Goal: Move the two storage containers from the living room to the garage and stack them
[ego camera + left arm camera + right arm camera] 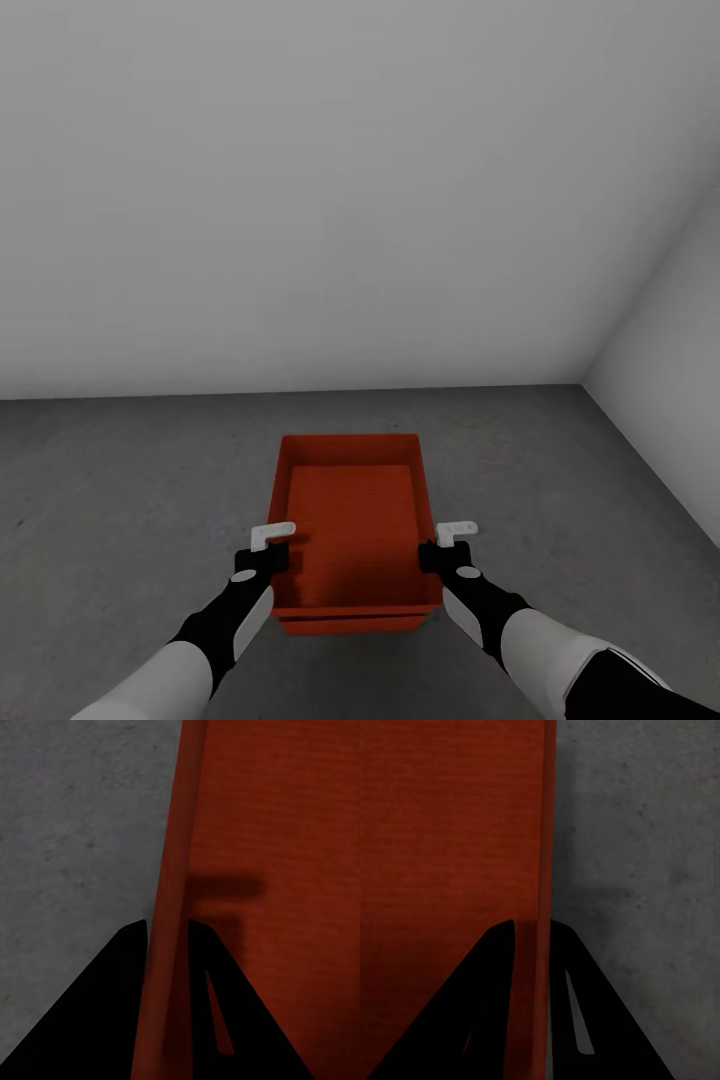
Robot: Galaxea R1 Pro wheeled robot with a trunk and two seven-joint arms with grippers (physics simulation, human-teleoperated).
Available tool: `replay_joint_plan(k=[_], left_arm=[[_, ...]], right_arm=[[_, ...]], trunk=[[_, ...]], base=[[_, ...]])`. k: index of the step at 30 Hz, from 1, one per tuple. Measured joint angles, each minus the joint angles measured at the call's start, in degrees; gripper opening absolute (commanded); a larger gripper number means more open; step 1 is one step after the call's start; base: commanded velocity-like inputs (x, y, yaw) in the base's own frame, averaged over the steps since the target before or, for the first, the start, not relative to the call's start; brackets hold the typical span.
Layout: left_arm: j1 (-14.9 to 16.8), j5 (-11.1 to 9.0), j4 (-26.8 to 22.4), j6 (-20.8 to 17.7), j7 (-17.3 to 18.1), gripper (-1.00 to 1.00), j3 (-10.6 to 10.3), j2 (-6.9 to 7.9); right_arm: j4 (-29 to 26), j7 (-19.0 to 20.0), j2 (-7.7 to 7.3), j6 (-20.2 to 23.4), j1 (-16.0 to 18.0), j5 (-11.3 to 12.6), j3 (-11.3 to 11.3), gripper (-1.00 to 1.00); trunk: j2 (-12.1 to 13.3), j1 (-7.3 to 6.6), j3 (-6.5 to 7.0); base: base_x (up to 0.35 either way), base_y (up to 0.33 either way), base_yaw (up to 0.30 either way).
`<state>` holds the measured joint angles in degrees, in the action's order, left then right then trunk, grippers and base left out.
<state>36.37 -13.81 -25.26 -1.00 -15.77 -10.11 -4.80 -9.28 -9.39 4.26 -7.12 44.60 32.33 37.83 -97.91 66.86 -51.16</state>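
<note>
An orange-red storage container is held above the dark grey concrete floor of the garage, open side up and empty. My left gripper straddles its left wall and is shut on it; in the left wrist view that wall runs between my gripper's black fingers. My right gripper is shut on the right wall in the same way, seen up close in the right wrist view. A second orange edge shows under the near rim; I cannot tell whether it is another container.
A plain white wall stands close ahead, and a second white wall meets it in a corner at the right. Speckled concrete lies on both sides of the container.
</note>
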Motion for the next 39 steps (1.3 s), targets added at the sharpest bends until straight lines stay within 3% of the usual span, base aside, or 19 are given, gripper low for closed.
replay_joint_plan(k=[29, 39], left_arm=[[0.0, 0.0, 0.0, -0.1, 0.1, -1.0, 0.1, 0.03], [0.0, 0.1, 0.0, -0.1, 0.1, -1.0, 0.1, 0.03]], right_arm=[[0.0, 0.0, 0.01, 0.1, 0.0, 0.0, 0.0, -1.0], [0.0, 0.0, 0.01, 0.1, 0.0, 0.0, 0.0, -1.0]], trunk=[[0.0, 0.0, -0.02], [0.0, 0.0, -0.76]], base=[[0.0, 0.0, 0.0], [0.0, 0.0, 0.0]])
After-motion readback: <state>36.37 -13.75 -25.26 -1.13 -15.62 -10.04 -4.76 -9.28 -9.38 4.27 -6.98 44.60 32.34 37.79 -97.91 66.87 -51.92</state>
